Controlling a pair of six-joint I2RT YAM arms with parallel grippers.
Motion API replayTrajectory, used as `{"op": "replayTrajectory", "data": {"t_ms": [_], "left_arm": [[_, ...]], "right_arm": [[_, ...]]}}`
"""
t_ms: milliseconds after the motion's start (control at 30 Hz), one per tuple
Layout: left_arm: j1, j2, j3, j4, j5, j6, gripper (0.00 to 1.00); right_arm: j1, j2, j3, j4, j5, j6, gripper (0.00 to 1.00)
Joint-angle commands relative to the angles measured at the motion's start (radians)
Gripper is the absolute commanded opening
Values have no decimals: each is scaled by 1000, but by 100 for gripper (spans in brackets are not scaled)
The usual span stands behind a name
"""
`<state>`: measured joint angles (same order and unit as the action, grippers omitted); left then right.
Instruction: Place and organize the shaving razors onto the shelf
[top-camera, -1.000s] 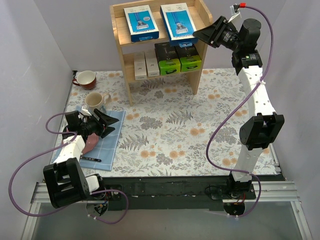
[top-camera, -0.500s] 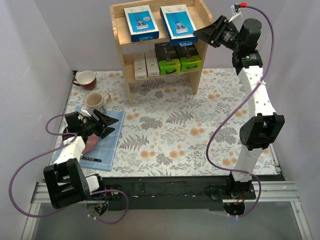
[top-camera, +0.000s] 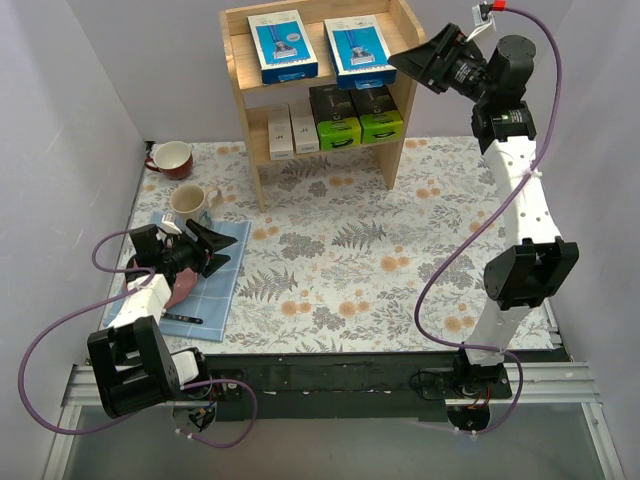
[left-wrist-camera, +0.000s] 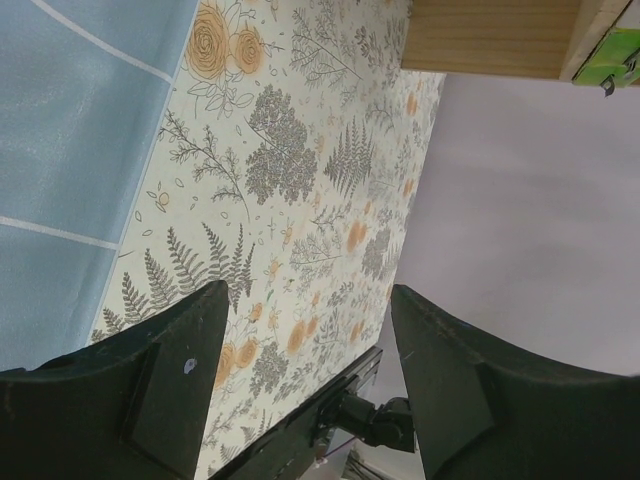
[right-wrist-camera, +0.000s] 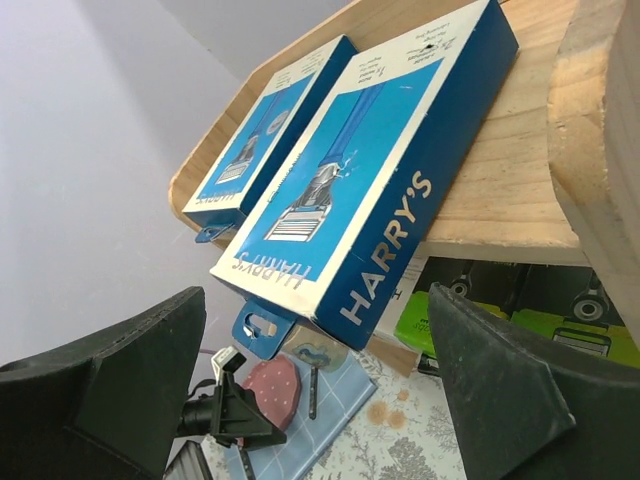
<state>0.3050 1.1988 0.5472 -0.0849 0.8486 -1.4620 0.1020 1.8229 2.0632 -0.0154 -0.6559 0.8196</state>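
The wooden shelf stands at the back of the table. Two blue razor packs lie flat on its top tier. Two white boxes and two black boxes with lime-green ends stand on the lower tier. My right gripper is open and empty, just right of the right blue pack; the other blue pack lies beyond it. My left gripper is open and empty, low over the blue cloth, far from the shelf.
A red mug and a cream mug stand left of the shelf. A pink dish and a small dark-handled utensil lie on the cloth. Grey walls close in both sides.
My right gripper has pulled back a little up and to the right from the right blue pack. The left arm has not moved.
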Motion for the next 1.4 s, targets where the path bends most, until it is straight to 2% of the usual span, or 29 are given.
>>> {"op": "replayTrajectory", "data": {"t_ms": [0, 133, 300, 367, 400, 433, 467, 533, 667, 700, 767, 800, 933, 1367], "left_arm": [[5, -22, -16, 25, 15, -9, 65], [6, -39, -18, 28, 17, -17, 65], [14, -33, 19, -7, 9, 5, 65], [19, -18, 60, -44, -9, 14, 64], [20, -13, 77, -59, -16, 32, 64], [22, -5, 94, -93, -23, 43, 64], [23, 8, 127, -107, -31, 55, 63], [23, 24, 155, -145, -55, 83, 62], [23, 50, 206, -214, -91, 130, 49], [22, 51, 224, -232, -98, 141, 37], [22, 54, 232, -272, -120, 176, 24], [22, 53, 235, -286, -129, 186, 0], [22, 35, 238, -348, -169, 219, 0], [22, -5, 206, -392, -217, 281, 0]], "right_arm": [[-10, -54, -38, -17, 15, -22, 99], [-24, -146, -165, 3, -27, -79, 99], [-35, -289, -301, 60, -91, -317, 97], [-25, -323, -322, 31, -114, -352, 73], [-15, -326, -316, 17, -125, -385, 36], [5, -332, -313, -12, -120, -398, 17], [14, -335, -319, -24, -97, -405, 2], [39, -335, -321, -18, -96, -410, 1], [88, -309, -288, -9, -93, -415, 1], [96, -294, -279, -5, -91, -415, 1], [108, -275, -256, -1, -83, -396, 1], [110, -254, -250, 3, -83, -389, 1], [110, -208, -216, 32, -70, -358, 1], [126, -59, -54, 78, -21, -309, 1]]}}
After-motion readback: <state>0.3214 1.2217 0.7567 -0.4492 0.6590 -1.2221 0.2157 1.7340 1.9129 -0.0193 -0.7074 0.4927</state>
